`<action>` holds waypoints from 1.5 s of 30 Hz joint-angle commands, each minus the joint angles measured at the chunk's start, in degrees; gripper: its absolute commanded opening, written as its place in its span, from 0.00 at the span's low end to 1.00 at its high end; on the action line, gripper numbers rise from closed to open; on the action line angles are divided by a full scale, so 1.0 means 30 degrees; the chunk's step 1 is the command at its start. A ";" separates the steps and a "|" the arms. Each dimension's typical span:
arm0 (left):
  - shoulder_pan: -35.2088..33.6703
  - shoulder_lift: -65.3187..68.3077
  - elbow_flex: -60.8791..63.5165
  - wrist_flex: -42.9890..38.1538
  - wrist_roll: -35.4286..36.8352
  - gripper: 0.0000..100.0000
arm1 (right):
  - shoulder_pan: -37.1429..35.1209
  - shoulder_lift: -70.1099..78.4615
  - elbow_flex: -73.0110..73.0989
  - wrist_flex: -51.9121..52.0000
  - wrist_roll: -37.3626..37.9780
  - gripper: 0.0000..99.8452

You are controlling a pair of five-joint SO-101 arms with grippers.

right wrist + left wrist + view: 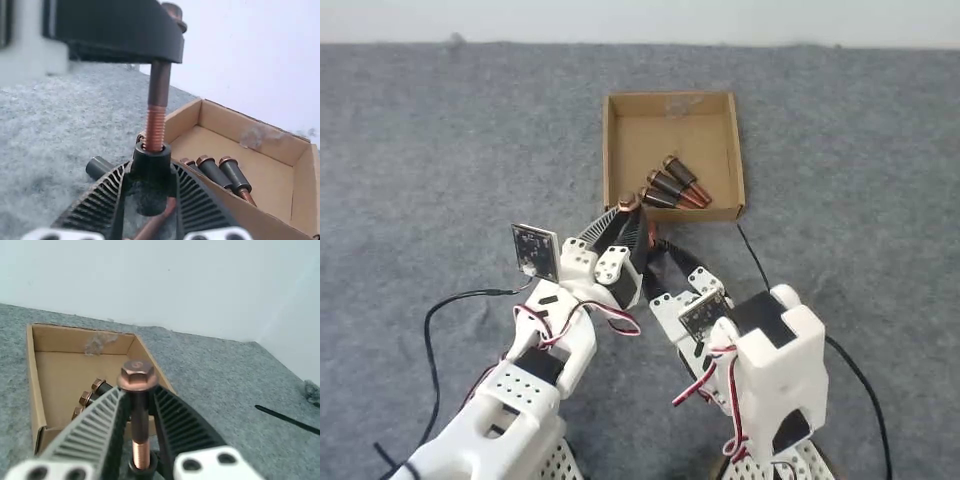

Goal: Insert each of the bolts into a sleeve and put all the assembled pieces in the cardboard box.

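Surface: grey carpet (440, 150); plain white wall (640, 20) behind cardboard box (670, 135).

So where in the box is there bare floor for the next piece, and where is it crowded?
In the cardboard box, the far half and the left side are bare. Three finished pieces bunch by the near wall, toward the right corner. Outside that wall the left gripper with its bolt and the right gripper with its sleeve crowd the carpet.

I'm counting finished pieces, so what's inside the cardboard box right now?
Three assembled pieces lie side by side near the cardboard box's near wall. The bolt in the left gripper covers one piece's end from above.
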 commanded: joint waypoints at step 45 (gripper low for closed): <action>0.2198 0.8527 -0.1128 -0.4454 -0.2051 0.11 | 0.1451 -0.1333 -0.0527 -0.0484 -0.0234 0.01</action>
